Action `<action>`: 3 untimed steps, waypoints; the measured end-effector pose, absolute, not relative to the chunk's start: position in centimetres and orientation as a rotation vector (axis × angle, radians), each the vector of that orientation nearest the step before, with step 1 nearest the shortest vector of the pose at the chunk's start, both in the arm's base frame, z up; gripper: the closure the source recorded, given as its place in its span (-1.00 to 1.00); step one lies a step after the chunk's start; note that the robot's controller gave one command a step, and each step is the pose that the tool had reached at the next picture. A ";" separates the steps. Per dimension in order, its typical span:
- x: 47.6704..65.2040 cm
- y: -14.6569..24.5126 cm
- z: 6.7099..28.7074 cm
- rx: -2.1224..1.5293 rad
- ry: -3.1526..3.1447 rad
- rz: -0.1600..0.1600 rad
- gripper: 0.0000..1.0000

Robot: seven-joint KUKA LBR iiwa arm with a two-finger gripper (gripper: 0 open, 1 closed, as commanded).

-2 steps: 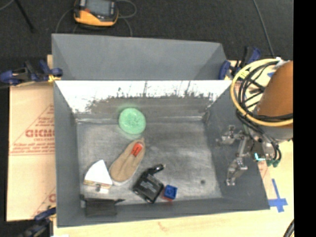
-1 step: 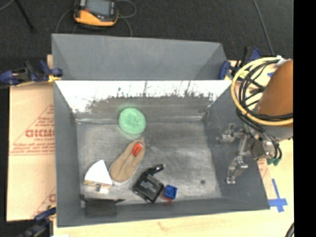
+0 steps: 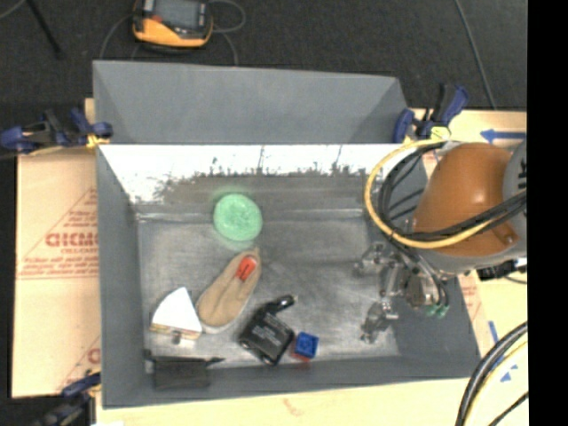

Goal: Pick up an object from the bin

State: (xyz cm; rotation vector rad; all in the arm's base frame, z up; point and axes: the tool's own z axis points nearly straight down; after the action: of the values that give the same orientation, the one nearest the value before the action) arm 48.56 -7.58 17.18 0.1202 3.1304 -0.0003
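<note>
Orange-brown wrist cover (image 3: 461, 202), looped with yellow and black cables (image 3: 383, 204), rides highest. Below it the gripper (image 3: 380, 319) hangs over bare floor of the grey metal bin (image 3: 337, 264), well right of the tan shoe sole (image 3: 222, 298). Whether its jaws stand wide or narrow cannot be told.

Six loose things, one of each:
- the sole, with a red piece on its upper end
- a green round disc (image 3: 237, 216) above it
- a white wedge (image 3: 176, 311) touching its left end
- a black device (image 3: 264, 334) just right of it
- a small blue block (image 3: 305, 345) beyond that, nearest the gripper
- a dark flat piece (image 3: 180, 371) below the sole

Dark carpet (image 3: 293, 25) lies beyond the bin's far edge.
</note>
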 end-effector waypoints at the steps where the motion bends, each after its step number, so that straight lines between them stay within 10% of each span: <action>1: 48.5 -2.7 15.9 -0.220 3.133 -0.001 -1.00; 3: 49.6 5.8 8.1 -0.617 3.078 -0.009 -1.00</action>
State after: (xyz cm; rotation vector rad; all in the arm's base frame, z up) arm 49.61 5.80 8.05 -0.6166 3.0778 -0.0091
